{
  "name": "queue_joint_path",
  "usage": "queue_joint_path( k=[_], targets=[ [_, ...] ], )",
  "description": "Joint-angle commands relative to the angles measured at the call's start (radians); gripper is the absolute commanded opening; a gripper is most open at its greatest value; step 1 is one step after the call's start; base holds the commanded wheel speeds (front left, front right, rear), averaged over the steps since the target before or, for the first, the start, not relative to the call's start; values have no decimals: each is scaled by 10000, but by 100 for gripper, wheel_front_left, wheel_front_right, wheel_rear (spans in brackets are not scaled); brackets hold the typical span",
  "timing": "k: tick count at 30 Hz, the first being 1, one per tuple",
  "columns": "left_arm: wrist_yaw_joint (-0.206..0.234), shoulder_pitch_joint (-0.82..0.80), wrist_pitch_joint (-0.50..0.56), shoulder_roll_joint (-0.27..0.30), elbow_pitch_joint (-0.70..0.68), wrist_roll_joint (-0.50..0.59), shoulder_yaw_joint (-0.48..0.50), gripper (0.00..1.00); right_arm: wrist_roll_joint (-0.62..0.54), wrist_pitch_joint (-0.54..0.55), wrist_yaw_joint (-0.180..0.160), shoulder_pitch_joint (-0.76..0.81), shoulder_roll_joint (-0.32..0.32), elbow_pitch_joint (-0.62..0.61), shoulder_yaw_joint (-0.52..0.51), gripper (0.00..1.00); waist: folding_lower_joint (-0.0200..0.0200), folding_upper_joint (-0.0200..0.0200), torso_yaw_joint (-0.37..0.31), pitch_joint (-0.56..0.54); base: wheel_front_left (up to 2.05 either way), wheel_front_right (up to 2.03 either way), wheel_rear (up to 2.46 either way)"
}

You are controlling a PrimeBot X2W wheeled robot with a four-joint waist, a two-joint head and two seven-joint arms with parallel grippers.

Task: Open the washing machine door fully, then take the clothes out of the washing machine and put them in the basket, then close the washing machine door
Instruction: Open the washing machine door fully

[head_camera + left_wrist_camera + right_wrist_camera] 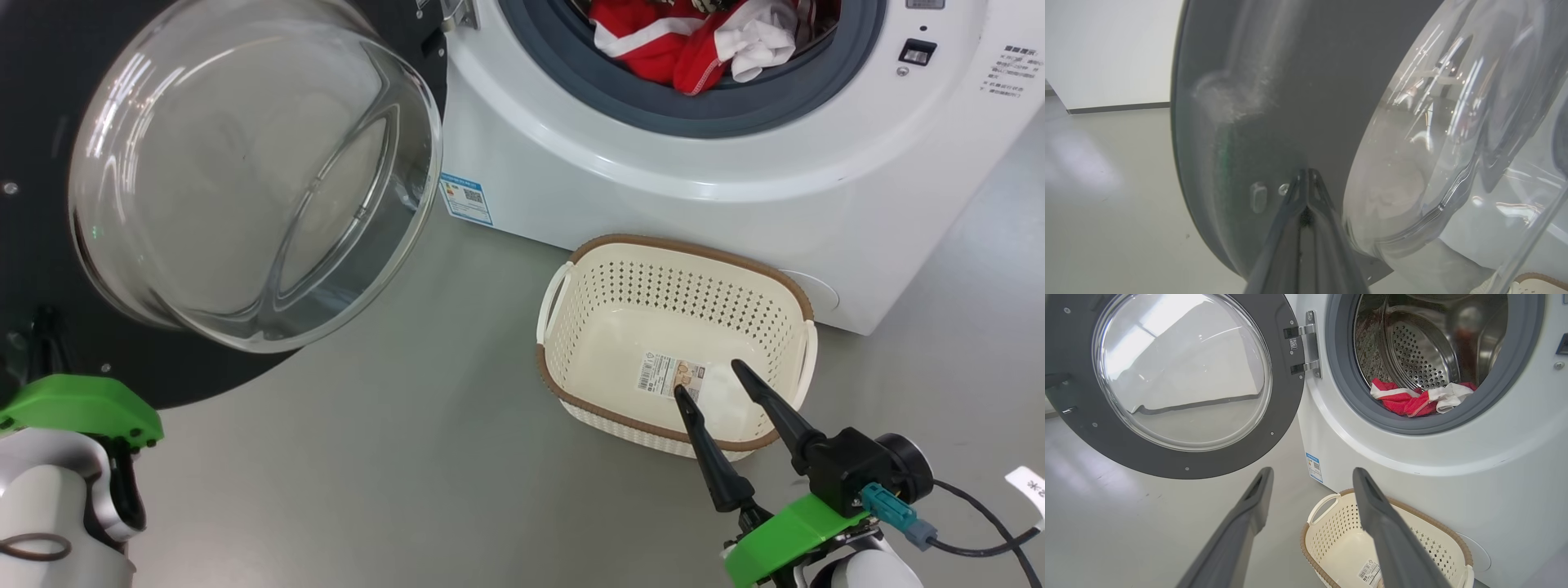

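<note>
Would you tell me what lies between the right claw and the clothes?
In the head view, the empty basket and the grey gasket lie between the right claw and the clothes.

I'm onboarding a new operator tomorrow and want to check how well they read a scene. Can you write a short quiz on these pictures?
1. True or false: the cream-white perforated plastic basket with the brown rim holds no clothes.
2. Multiple choice: where do the bright red and white fabric clothes lie?
A. in that basket
B. inside the big white front-loading washing machine
C. between a gripper's fingers
3. Short answer: is it the left gripper or the right gripper whose two dark fingers are spread apart?

Key: 1 true; 2 B; 3 the right gripper.
</note>
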Motion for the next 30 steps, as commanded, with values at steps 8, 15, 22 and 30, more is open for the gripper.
queue_joint_path(
  k=[8,15,22,30],
  targets=[
    [-288,-658,-77,803,595,510,697,0,121,-20,46,-389,40,-270,210,100,0,0,-56,-102,0,0,0],
    [-441,-517,-77,700,485,757,932,0,218,-114,46,-390,40,-188,190,100,0,0,-141,-333,0,0,0],
    [-538,-77,-78,520,-375,1196,1000,100,466,-294,46,-345,40,-29,103,100,0,0,-280,-624,0,0,0],
    [-494,530,-58,368,-1822,1616,774,100,809,-495,46,-352,40,166,19,100,0,0,-673,-881,0,0,0]
  ],
)
